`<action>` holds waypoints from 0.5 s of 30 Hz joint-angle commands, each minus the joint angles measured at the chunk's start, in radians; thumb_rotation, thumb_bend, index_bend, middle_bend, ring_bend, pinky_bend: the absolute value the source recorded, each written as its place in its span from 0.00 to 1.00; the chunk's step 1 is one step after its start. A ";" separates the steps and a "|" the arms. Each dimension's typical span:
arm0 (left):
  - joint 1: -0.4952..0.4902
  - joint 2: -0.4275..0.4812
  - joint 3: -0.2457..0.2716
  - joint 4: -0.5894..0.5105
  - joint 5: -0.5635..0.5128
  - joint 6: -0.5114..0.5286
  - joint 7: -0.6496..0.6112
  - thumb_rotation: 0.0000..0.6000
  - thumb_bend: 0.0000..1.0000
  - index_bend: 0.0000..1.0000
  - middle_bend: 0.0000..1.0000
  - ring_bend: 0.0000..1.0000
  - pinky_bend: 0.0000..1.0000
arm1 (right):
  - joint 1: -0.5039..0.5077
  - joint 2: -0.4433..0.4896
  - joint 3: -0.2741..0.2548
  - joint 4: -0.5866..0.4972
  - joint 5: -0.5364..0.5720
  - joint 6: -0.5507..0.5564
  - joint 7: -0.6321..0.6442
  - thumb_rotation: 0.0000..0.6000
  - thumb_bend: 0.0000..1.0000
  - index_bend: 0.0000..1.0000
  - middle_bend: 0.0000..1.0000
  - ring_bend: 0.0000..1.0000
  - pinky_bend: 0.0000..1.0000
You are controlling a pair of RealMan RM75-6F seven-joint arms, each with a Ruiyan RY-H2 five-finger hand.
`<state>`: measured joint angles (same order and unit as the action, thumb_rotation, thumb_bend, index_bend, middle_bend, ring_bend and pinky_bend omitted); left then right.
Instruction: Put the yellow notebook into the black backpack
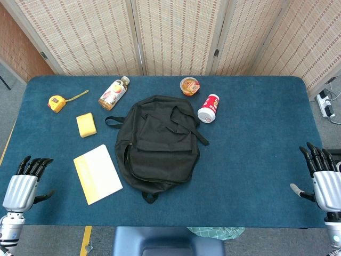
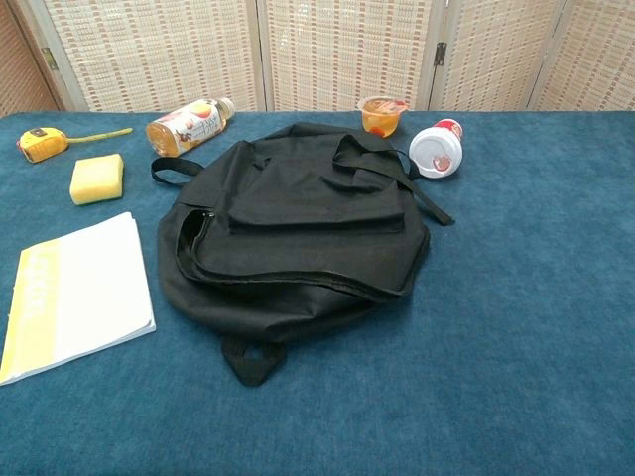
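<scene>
The yellow notebook (image 1: 97,174) lies flat on the blue table, left of the black backpack (image 1: 158,145); the chest view shows the notebook (image 2: 74,294) at the left edge and the backpack (image 2: 293,233) in the middle, lying flat with its side zip partly open. My left hand (image 1: 22,185) hovers at the table's near left corner, fingers apart, holding nothing. My right hand (image 1: 323,179) sits at the near right edge, fingers spread and empty. Neither hand shows in the chest view.
A yellow sponge (image 1: 86,125), a tape measure (image 1: 57,102) and a lying juice bottle (image 1: 114,93) are at the back left. A fruit cup (image 1: 189,85) and a red-and-white can (image 1: 209,108) lie behind the backpack. A folding screen stands behind the table.
</scene>
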<state>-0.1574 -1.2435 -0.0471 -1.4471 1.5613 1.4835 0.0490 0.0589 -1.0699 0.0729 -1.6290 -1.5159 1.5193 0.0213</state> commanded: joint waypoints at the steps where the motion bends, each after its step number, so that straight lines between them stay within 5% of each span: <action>1: -0.020 -0.028 0.015 0.038 0.033 -0.015 -0.048 1.00 0.11 0.24 0.26 0.21 0.14 | 0.001 0.005 0.000 -0.003 -0.006 0.001 0.003 1.00 0.07 0.00 0.04 0.04 0.02; 15: -0.128 -0.112 0.044 0.172 0.053 -0.190 -0.078 1.00 0.12 0.20 0.25 0.18 0.13 | -0.006 0.009 -0.009 -0.006 -0.017 0.008 0.020 1.00 0.07 0.00 0.04 0.04 0.02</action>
<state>-0.2722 -1.3426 -0.0057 -1.2929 1.6187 1.3099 -0.0311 0.0524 -1.0610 0.0637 -1.6346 -1.5332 1.5272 0.0416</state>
